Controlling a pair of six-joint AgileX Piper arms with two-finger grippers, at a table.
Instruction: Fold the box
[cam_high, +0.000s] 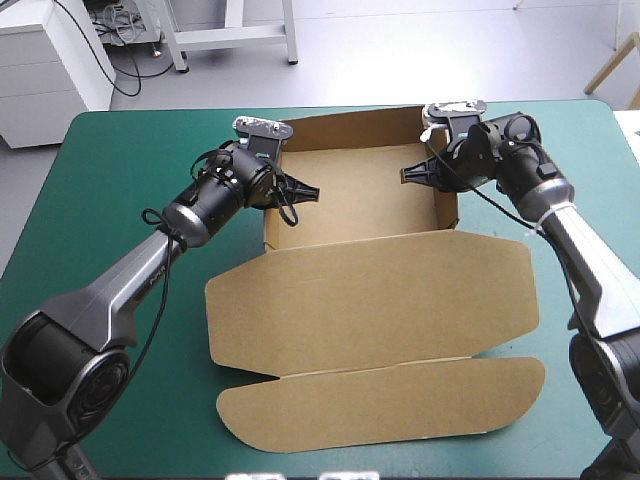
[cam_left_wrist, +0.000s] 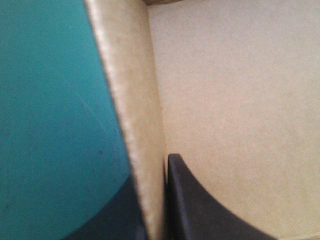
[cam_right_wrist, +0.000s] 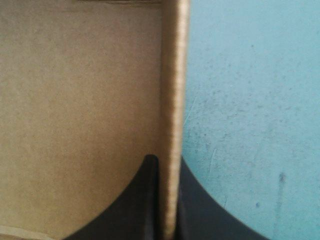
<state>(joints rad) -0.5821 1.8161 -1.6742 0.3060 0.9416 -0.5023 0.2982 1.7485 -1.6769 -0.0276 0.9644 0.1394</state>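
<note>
1. Surface. The counter carries a teal-green cover that reaches the counter's far edge in the high view. The cover lies flat, and the right wrist view shows faint scuffs and specks on it.

2. Work item. The brown box stands as an open tray with its lid flat. The tray sits at the middle of the counter toward the far edge, with its rear wall and both side walls raised. The lid lies flat on the cover from the tray's near side toward the near edge, and a rounded end flap lies flat beyond its crease.

3. Left pincer. My left arm reaches in from the left edge. The pincer is all but closed on the tray's left side wall, with one black finger inside against the tray floor side and the other outside over the cover.

4. Right pincer. My right arm reaches in from the right edge. This pincer is likewise all but closed, with the tray's right side wall upright between its fingers, one inside the tray and one outside.

5. Surroundings. Beyond the far edge lies a pale floor. A white cabinet stands off the far left corner.
</note>
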